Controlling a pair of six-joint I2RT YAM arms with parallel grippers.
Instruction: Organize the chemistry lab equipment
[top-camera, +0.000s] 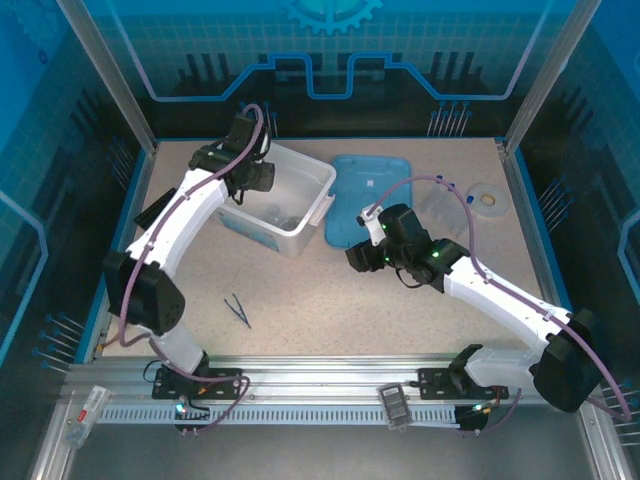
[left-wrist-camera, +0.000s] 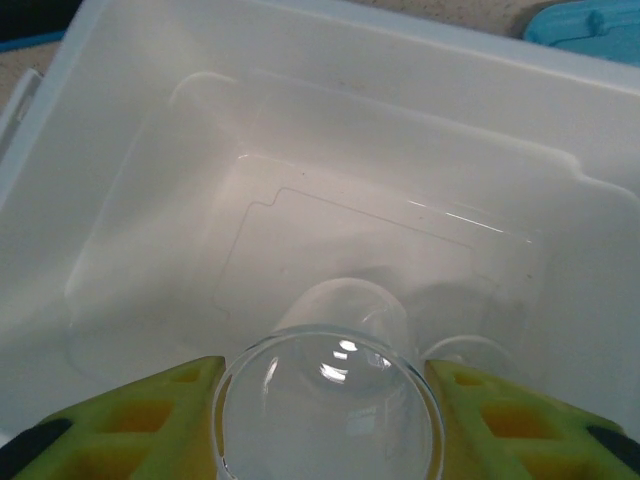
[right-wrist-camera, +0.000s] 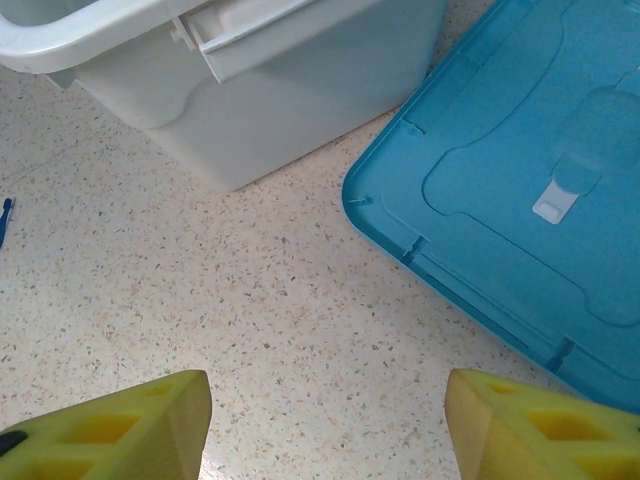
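Left wrist: left end effector (left-wrist-camera: 325, 425) grips clear glass beaker (left-wrist-camera: 345, 325) over white bin (left-wrist-camera: 140, 130); right end effector (right-wrist-camera: 325, 425) spread.

The beaker (left-wrist-camera: 330, 425) is clear glass, glossy, with bright glints. The bin (left-wrist-camera: 120, 180) is milky white plastic, smooth and faintly shiny. The lid (right-wrist-camera: 520, 180) is blue plastic with a smooth satin finish. The desk (right-wrist-camera: 250, 330) looks speckled, stone-like and matt. The right arm's fingers (right-wrist-camera: 120, 425) look like matt yellow plastic.
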